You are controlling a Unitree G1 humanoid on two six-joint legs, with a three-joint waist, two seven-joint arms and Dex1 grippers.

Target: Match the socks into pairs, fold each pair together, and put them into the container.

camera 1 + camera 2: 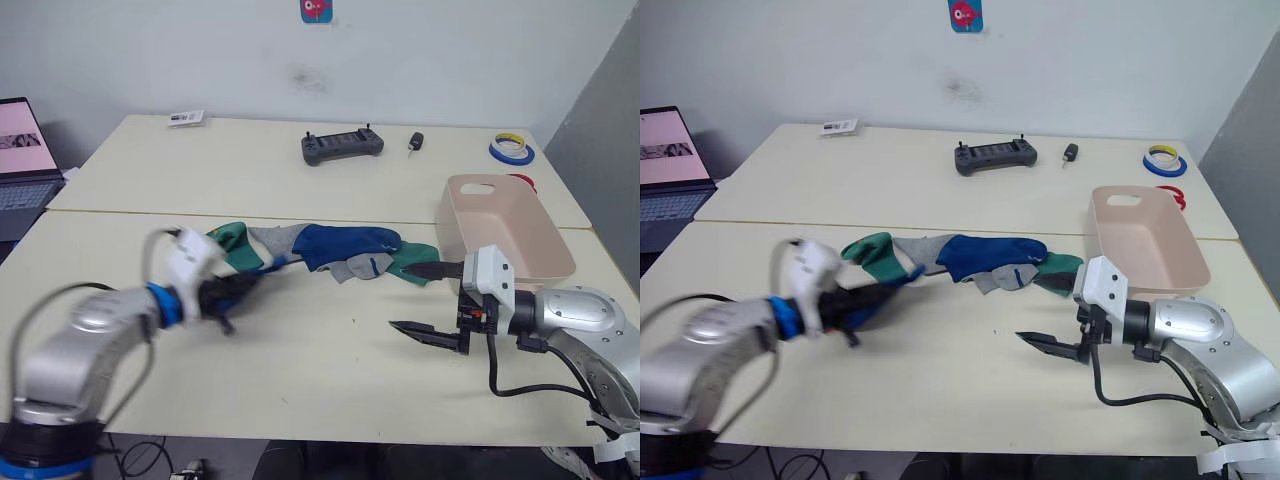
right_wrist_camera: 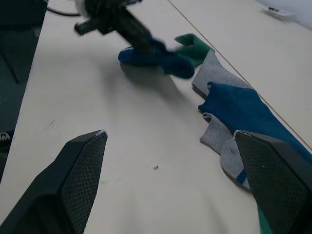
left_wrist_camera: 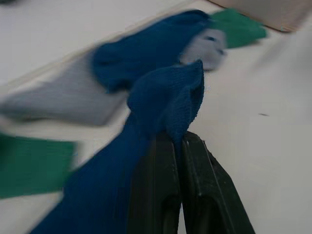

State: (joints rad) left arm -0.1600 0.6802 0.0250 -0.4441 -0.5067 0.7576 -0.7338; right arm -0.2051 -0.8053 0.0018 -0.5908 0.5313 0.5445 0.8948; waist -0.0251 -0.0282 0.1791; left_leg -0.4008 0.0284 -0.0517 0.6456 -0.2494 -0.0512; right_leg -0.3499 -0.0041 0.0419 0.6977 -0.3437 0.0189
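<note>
Socks (image 1: 340, 250) lie jumbled: blue, teal, grey; one blue pinched.

Both head views look forward and down over the table (image 1: 300, 340), while each wrist view looks close along its jaws at the shared socks (image 1: 330, 250).

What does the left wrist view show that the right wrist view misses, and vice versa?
Left wrist view: the left hand shut on a blue sock, seen close up, plus a corner of the container. Right wrist view: the right hand open over bare table, and the left arm from outside. Both: the held blue sock, the second blue sock, grey socks and a green sock.
</note>
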